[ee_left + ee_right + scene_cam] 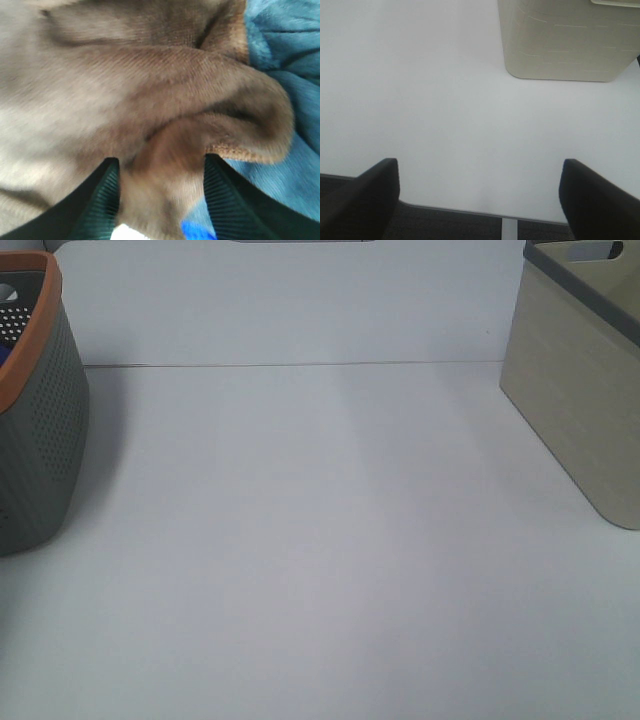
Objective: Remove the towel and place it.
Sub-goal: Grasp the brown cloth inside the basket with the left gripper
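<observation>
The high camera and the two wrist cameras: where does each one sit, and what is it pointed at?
Exterior high: mounted above, off the arms, looking down on the white table, gray basket left, beige basket right; no arm shows.
Left wrist: on the left arm, close behind the left gripper, shut on a fold of the towel; blue cloth beside.
Right wrist: on the right arm, looking past the open right gripper at the table and beige basket.
Shared: high and right wrist views both show the beige basket.
</observation>
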